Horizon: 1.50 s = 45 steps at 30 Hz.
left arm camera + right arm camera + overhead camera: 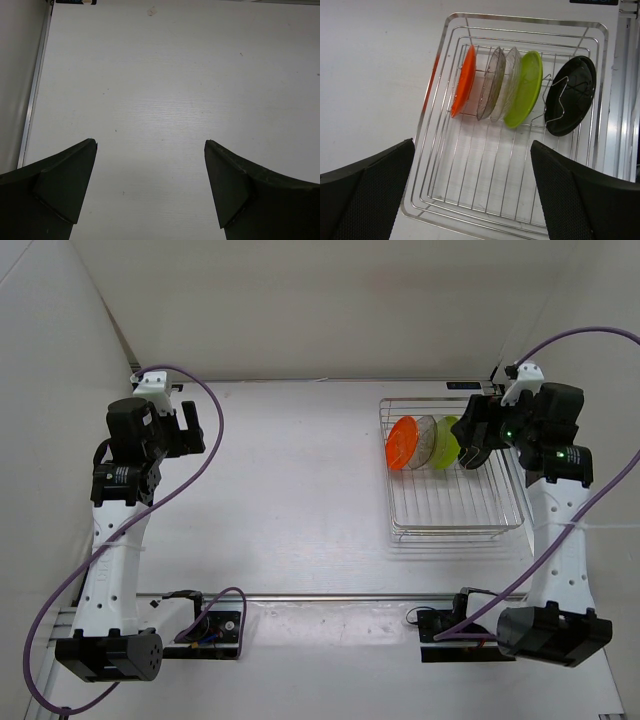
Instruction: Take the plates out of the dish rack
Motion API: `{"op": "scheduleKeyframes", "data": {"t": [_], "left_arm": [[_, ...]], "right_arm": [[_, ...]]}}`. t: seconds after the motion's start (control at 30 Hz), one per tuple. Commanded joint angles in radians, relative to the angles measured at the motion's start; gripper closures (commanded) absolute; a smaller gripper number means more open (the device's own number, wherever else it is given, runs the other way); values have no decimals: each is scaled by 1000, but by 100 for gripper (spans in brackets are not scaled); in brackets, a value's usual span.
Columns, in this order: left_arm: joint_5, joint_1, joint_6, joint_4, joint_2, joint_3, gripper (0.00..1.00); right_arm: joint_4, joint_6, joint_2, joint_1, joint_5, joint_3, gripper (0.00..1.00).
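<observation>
The silver wire dish rack [455, 530] sits at the right of the table; it also shows in the right wrist view [427, 117]. Plates stand on edge in a row at its far end: orange [463, 87], clear see-through [492, 90], which shows as two pale discs close together, lime green [525, 90] and black [570, 95]. The top view shows the orange [401, 443], clear [425, 440] and green [447, 443] plates; the black one is partly hidden behind my right gripper [472, 445]. That gripper [472, 145] is open and empty above the rack. My left gripper [190, 428] is open and empty [150, 142] over bare table at the far left.
A white wall runs along the back and both sides of the table. A metal rail [340, 596] crosses the near edge between the arm bases. A purple cable [215, 405] loops off each arm.
</observation>
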Motion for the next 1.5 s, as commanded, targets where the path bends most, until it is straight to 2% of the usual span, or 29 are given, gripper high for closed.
{"op": "scheduleKeyframes", "data": {"t": [0.0,0.17,0.4,0.5,0.63,0.73,0.9,1.1,1.23,1.33,1.47], "left_arm": [[1,6,5,2,-18,7,0],[1,6,5,2,-9,7,0],[-8,6,5,2,0,7,0],[2,6,14,2,9,7,0],[38,6,14,2,34,7,0],[116,6,5,-10,89,44,0],[164,6,14,-22,160,128,0],[167,-4,-8,-13,190,154,0],[138,-4,2,-4,152,110,0],[128,-4,2,16,124,85,0],[119,-4,11,25,83,64,0]], "right_arm": [[32,-53,13,24,83,4,0],[-40,-118,80,142,226,82,0],[-65,-118,209,313,384,197,0],[-65,-95,283,322,408,233,2],[48,-86,360,342,439,208,5],[60,-86,406,351,459,208,5],[69,-86,444,399,468,217,5],[69,-75,501,420,516,226,19],[92,-75,529,420,545,202,22],[103,-75,553,420,568,190,29],[103,-84,608,420,579,203,32]]}}
